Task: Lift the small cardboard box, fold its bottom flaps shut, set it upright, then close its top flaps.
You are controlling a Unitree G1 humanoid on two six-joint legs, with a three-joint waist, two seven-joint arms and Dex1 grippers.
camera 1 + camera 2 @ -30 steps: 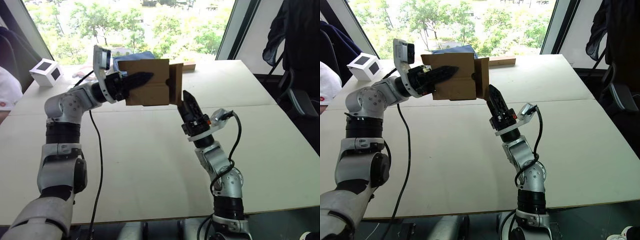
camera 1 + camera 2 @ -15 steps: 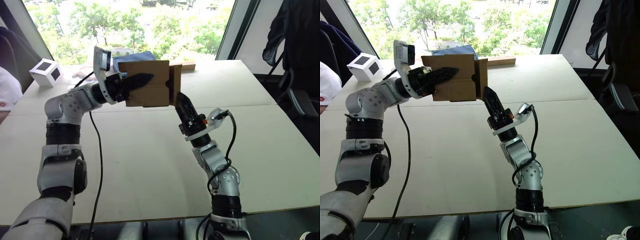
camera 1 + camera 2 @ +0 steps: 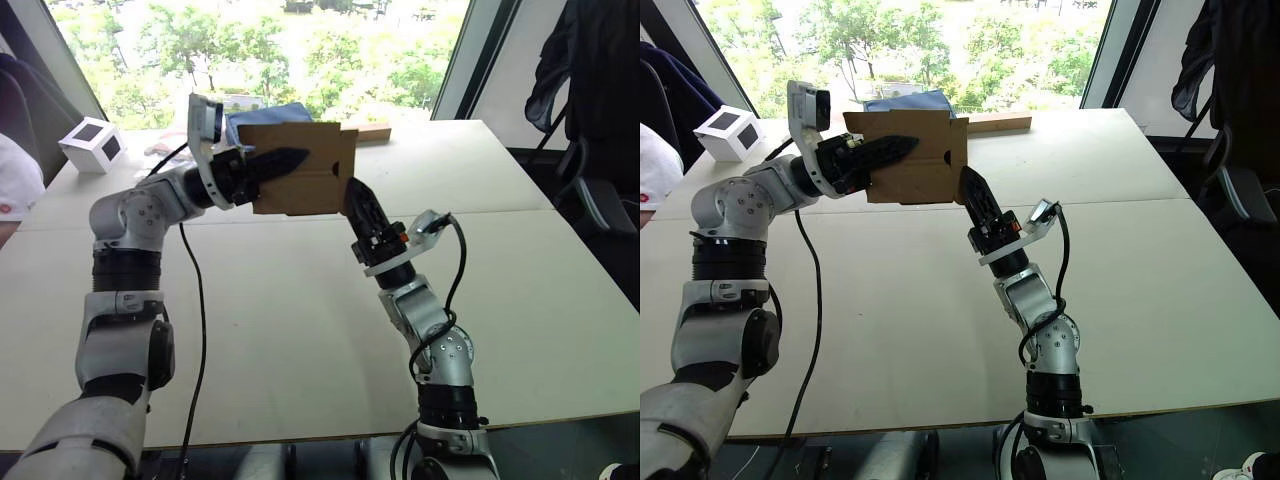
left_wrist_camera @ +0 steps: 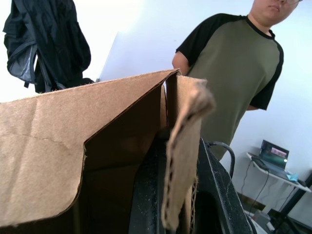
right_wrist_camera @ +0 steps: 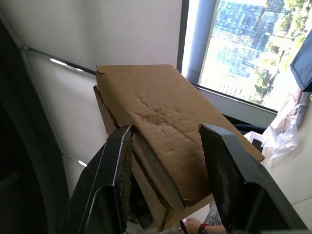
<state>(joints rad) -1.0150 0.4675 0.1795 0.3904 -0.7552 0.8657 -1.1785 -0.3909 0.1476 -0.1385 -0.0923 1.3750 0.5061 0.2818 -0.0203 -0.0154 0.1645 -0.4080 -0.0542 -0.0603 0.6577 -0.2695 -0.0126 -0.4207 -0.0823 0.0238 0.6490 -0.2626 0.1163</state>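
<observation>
The small cardboard box (image 3: 300, 180) hangs in the air over the far part of the table (image 3: 300, 320), lying on its side. My left gripper (image 3: 275, 160) is shut on one of its walls; in the left wrist view the cardboard (image 4: 73, 146) is pinched between the black fingers (image 4: 214, 195). My right gripper (image 3: 358, 200) reaches up from below to the box's right end, tips against the end flap. In the right wrist view its fingers (image 5: 114, 175) stand open, with the box (image 5: 161, 117) just beyond them and a flap folded over its end.
A white cube with dark panels (image 3: 92, 143) sits at the far left of the table. A blue cloth (image 3: 265, 113) and a long wooden block (image 3: 375, 131) lie behind the box. A person (image 4: 234, 63) stands beside the table. A dark jacket (image 3: 590, 60) hangs at the right.
My right gripper has moved left up to the box's right end, and the flap that stuck out there now lies closer against the box. The left arm has held still.
</observation>
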